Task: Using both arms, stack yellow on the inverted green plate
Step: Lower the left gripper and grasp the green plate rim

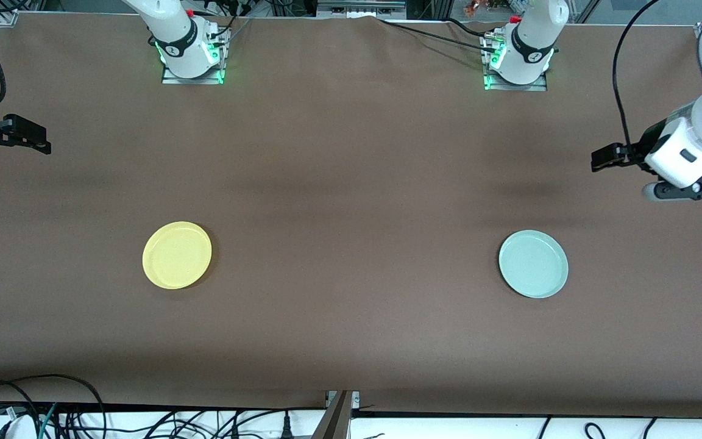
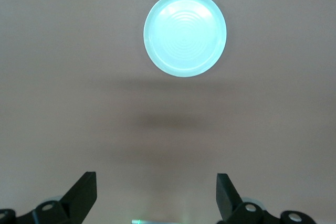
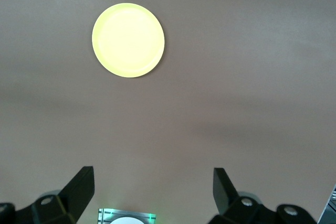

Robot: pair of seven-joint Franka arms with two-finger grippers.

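Two plates wait apart on the brown tabletop (image 1: 351,183).
Yellow (image 1: 177,255) lies toward the right arm's end, green plate (image 1: 533,264) toward the left arm's; left gripper (image 2: 156,195) and right gripper (image 3: 153,190) hover high, fingers released and empty.

Two plates (image 1: 177,255) lie flat on the counter (image 1: 351,183), well apart. The yellow one is toward the right arm's end. The green plate (image 1: 533,263) is toward the left arm's end, rim down. Both lie about equally near the front camera. The left claw (image 1: 599,160) hangs open over its end of the counter. The right claw (image 1: 43,145) hangs open over its own end. Neither claw touches a plate.
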